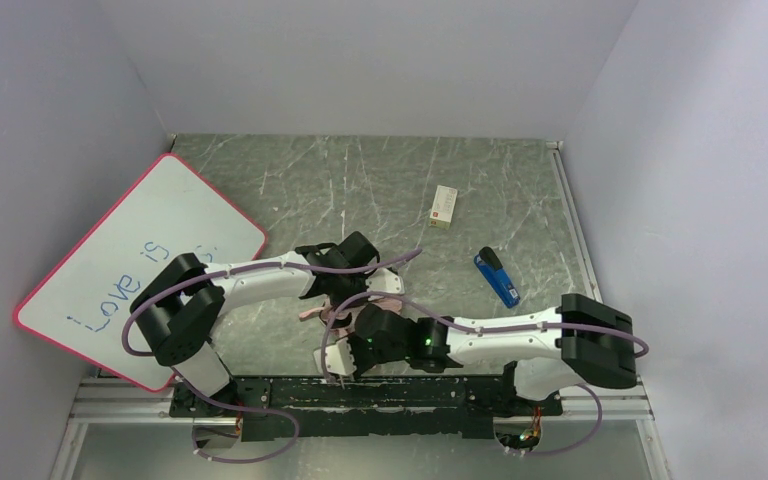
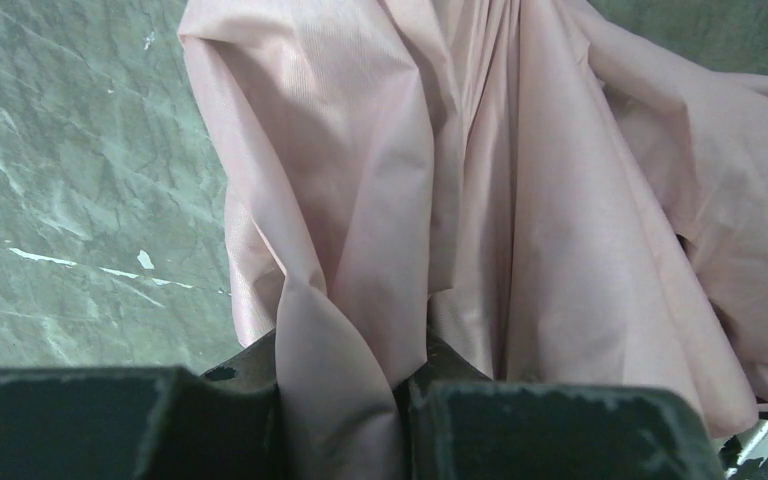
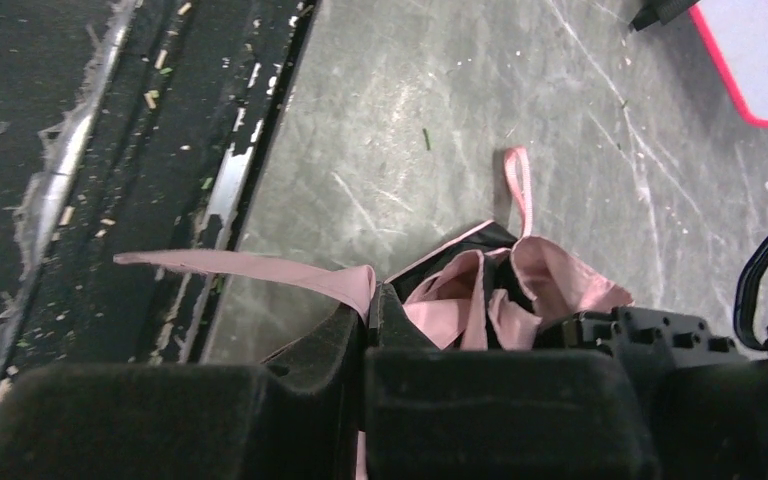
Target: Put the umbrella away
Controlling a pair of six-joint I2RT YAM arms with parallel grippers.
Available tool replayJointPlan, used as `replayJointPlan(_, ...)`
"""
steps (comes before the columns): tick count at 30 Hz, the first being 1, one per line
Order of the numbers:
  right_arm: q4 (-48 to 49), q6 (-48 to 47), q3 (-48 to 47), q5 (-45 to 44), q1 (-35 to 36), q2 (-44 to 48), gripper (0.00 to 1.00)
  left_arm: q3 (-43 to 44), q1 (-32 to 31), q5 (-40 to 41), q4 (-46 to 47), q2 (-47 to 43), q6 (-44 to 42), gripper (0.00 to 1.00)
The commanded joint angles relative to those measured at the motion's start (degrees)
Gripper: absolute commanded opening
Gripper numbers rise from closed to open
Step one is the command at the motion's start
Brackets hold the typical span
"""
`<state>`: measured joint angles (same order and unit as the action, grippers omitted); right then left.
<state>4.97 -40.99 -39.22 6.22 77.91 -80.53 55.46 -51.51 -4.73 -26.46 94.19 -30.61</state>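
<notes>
The whiteboard (image 1: 150, 250) leans against the left wall, its pink frame reaching out over the green marbled table (image 1: 360, 180); the umbrella (image 2: 520, 200) lies collapsed on the table just right of the whiteboard's near corner, a loose heap of pale pink cloth with black showing in its folds, mostly hidden under both wrists in the top view. The left gripper (image 2: 345, 420) is closed tight on a fold of the pink cloth, which bunches up between the fingers; the rest of the canopy spills away from it across the table. The right gripper (image 3: 370, 310) is pressed together on the cloth too, on the side of the umbrella farther from the whiteboard and close to the black rail (image 1: 400, 392) at the table's near edge; a flat pink strip (image 3: 240, 268) runs out of the jaws over that rail. Well to the right of the whiteboard a small white box (image 1: 444, 207) and a blue-and-black object (image 1: 497, 277) lie apart from the umbrella; bare table stretches from the whiteboard's far edge to the back wall.
</notes>
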Motion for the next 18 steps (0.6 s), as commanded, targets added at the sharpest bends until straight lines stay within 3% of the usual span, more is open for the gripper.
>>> replayJointPlan(1, -1.1, 5.6, 2.6, 3.9, 0.7, 5.0, 0.00, -1.7, 0.5, 9.5, -2.5, 4.3, -1.3, 0.05)
replayJointPlan(9, -8.1, 12.0, 7.0, 3.6, 4.9, 14.3, 0.00, -1.1, 0.5, 11.3, -2.0, 4.7, -0.4, 0.05)
replayJointPlan(18, -15.6, 14.4, 5.4, 6.2, 9.9, 14.2, 0.00, -0.9, 0.6, 14.1, -1.1, 5.1, -0.1, 0.05)
